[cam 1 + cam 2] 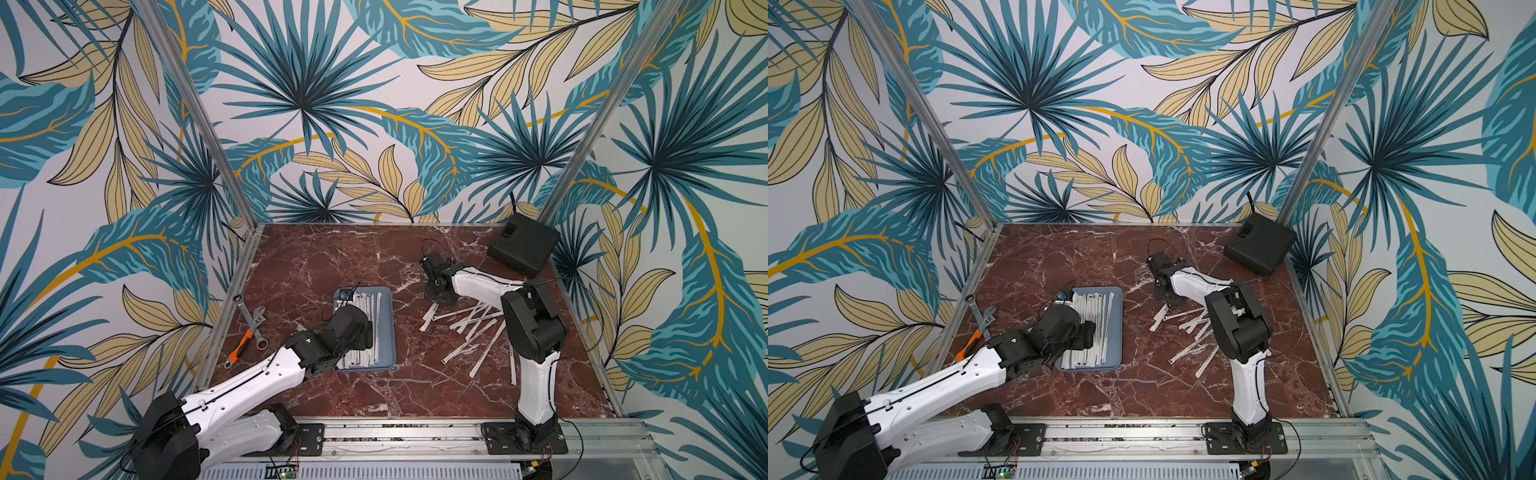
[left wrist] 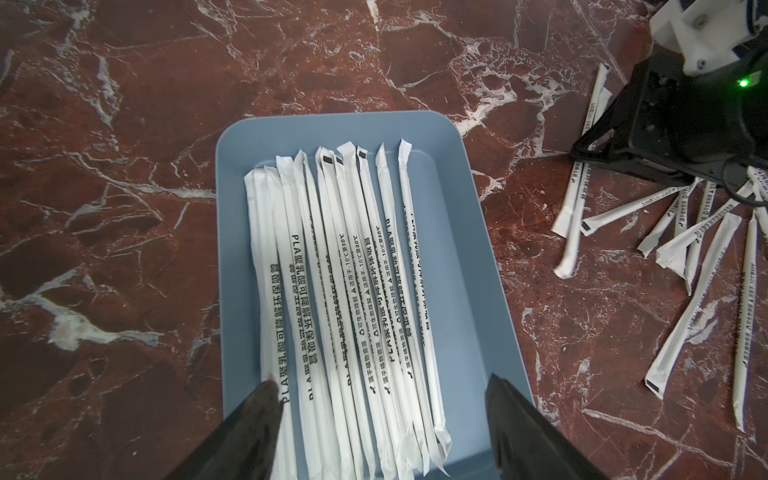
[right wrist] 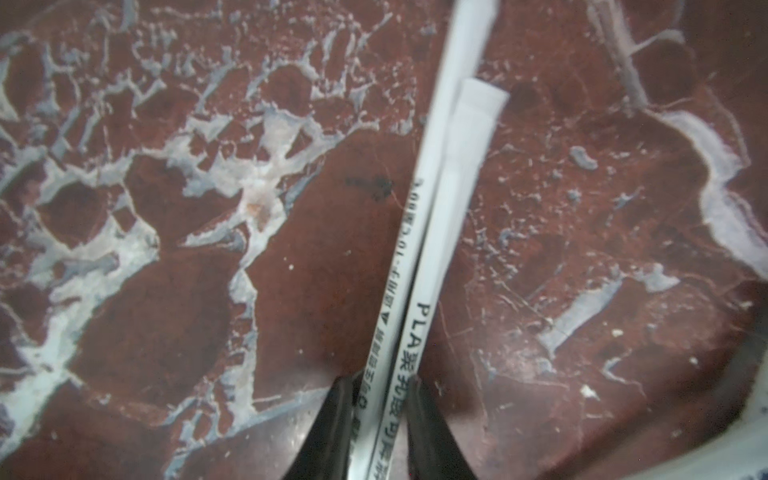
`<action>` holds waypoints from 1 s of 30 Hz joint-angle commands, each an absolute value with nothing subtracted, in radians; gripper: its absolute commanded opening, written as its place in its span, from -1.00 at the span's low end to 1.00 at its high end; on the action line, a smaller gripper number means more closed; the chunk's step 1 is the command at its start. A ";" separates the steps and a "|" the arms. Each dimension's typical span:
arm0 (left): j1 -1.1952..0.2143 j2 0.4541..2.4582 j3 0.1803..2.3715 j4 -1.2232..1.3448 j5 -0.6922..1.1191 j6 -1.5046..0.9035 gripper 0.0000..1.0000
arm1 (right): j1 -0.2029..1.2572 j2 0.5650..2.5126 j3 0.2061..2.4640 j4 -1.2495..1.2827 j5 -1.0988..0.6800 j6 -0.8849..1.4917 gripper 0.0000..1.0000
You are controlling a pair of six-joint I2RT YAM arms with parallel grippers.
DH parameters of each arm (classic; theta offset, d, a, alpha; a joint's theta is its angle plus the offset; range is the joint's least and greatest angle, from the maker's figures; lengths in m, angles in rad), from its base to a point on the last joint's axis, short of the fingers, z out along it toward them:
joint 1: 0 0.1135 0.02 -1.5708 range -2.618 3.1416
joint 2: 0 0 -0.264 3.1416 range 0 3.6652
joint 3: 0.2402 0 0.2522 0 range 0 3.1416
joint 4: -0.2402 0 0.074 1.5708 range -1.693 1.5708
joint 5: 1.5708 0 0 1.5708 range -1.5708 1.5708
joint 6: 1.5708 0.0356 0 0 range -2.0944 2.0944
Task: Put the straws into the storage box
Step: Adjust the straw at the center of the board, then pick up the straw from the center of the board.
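Straws [image 2: 353, 291], paper-wrapped, white with dark print: judge them feather-light, thin, easily creased and slick against one another, so pinch across the flat wrapper near mid-length or expect the long ends to droop and swing. Lot one: about ten lie side by side, lengthwise, in the storage box [image 2: 332, 124], the grey-blue tray near the middle of the marble table [image 1: 332, 257]. Lot two: a crossed, overlapping pile [image 1: 473, 322] on the marble, well apart from the tray, on the right arm's side. Right gripper [image 3: 384, 386]: pressed together on two straws at once; you cannot tell whether they have left the marble, and one of the pair may slip free. Left gripper [image 2: 382, 386]: fingers [image 2: 266, 407] spread wide over the near end of the tray, straddling the stowed row, holding nothing. Obstructions: the left arm covers part of the tray in both top views, so your delivery path looks crowded, and the low rim may catch a trailing tip. Bystanders: wrenches [image 1: 249, 328] by the left edge and black box [image 1: 523, 245] in the far right corner, both off the route.
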State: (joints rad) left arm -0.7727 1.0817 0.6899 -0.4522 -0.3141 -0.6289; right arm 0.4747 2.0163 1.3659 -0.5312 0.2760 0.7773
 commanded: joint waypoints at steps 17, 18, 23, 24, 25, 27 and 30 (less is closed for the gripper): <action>-0.754 1.130 0.708 -0.433 -0.284 -0.605 0.64 | 0.740 1.719 1.167 -0.729 0.298 0.560 -0.42; -0.753 1.131 0.710 -0.436 -0.283 -0.606 0.65 | 0.739 1.724 1.173 -0.734 0.297 0.558 -0.43; -0.753 1.120 0.697 -0.443 -0.281 -0.617 0.64 | 0.739 1.755 1.187 -0.735 0.272 0.543 -0.56; -0.753 1.117 0.693 -0.440 -0.281 -0.619 0.65 | 0.740 1.759 1.188 -0.733 0.269 0.539 -0.57; -0.753 1.115 0.690 -0.440 -0.281 -0.621 0.64 | 0.741 1.763 1.190 -0.732 0.265 0.537 -0.59; -0.753 1.114 0.690 -0.437 -0.281 -0.623 0.64 | 0.741 1.772 1.192 -0.720 0.231 0.537 -0.62; -0.752 1.116 0.694 -0.437 -0.282 -0.620 0.64 | 0.748 1.786 1.196 -0.709 0.207 0.543 -0.64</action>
State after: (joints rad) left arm -0.7574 1.1286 0.6853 -0.4381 -0.2863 -0.6189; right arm 0.7403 1.7592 1.1839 -0.6960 0.2401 0.5499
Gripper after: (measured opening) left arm 0.823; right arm 0.184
